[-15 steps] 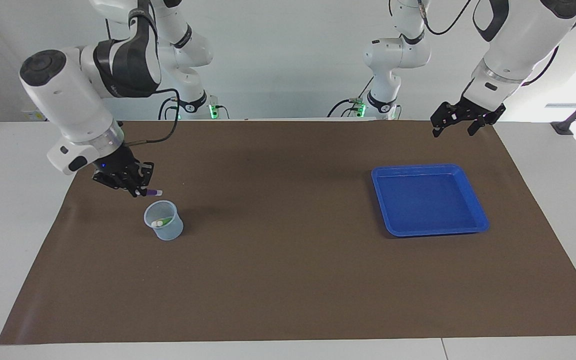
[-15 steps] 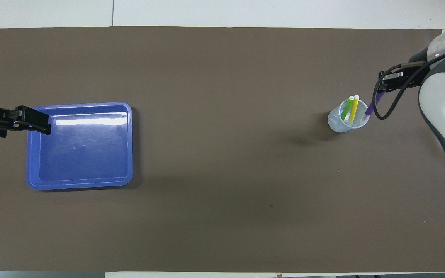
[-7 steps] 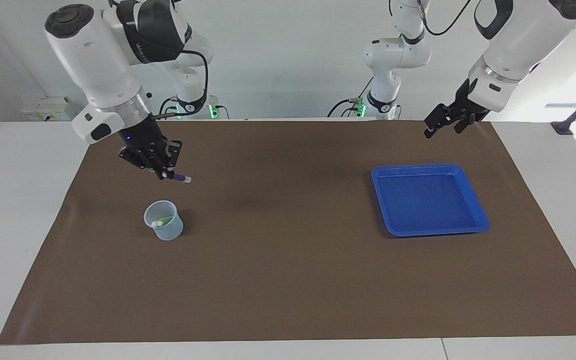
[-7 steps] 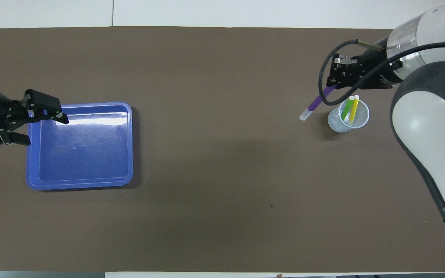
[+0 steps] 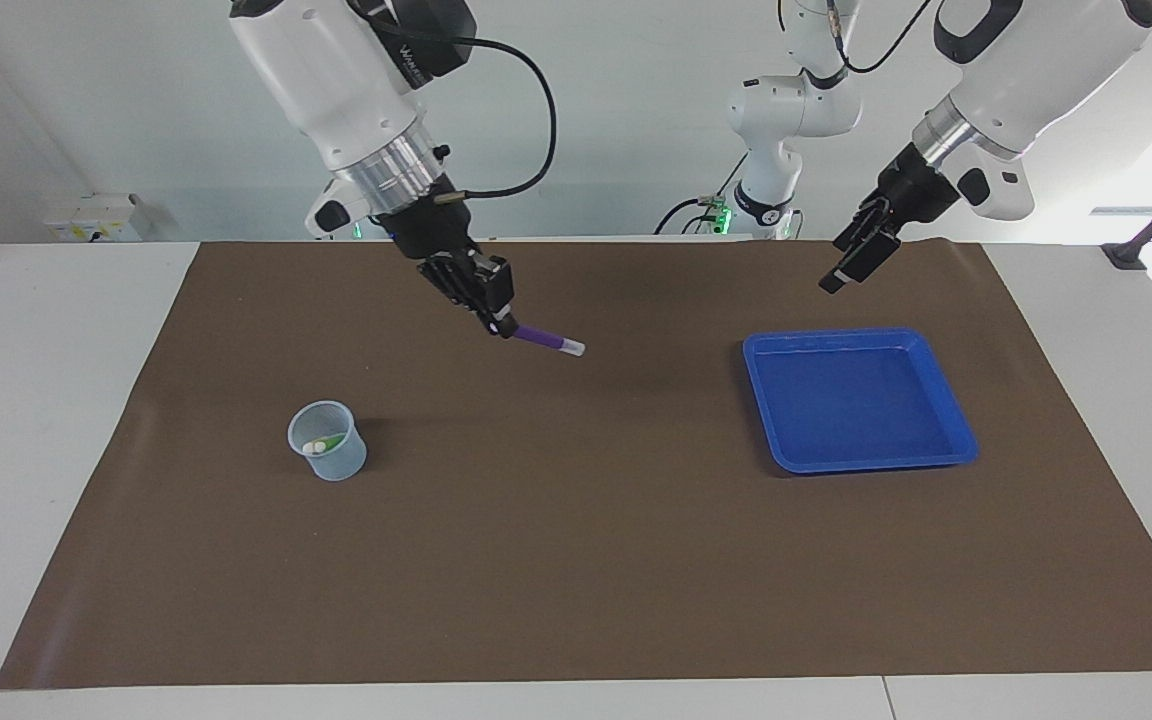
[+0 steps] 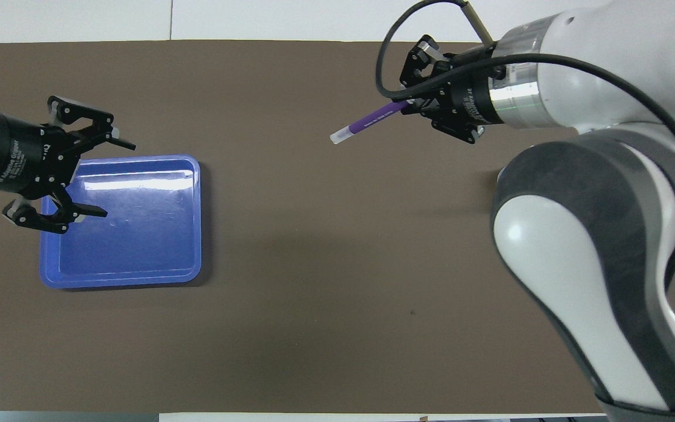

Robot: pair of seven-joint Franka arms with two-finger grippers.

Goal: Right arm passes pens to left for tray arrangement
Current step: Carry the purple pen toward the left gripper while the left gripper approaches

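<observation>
My right gripper (image 5: 503,324) is shut on the purple pen (image 5: 542,341) and holds it in the air over the middle of the mat, pale end pointing toward the left arm's end; both also show in the overhead view, the gripper (image 6: 415,106) and the pen (image 6: 367,121). The green pen (image 5: 333,440) and a pale pen end (image 5: 316,447) stand in a translucent cup (image 5: 328,455); the right arm hides the cup in the overhead view. My left gripper (image 6: 117,179) is open and empty in the air over the blue tray (image 6: 138,252), toward its edge farther from the robots. The tray (image 5: 861,405) holds nothing.
A brown mat (image 5: 576,560) covers the table. Two slimmer white arms (image 5: 776,110) stand at the table's robot end. The right arm's bulky elbow (image 6: 595,246) covers the cup's end of the mat in the overhead view.
The right gripper has lifted the purple pen out of the cup and carried it toward the table's middle. The left gripper has swung further over the tray.
</observation>
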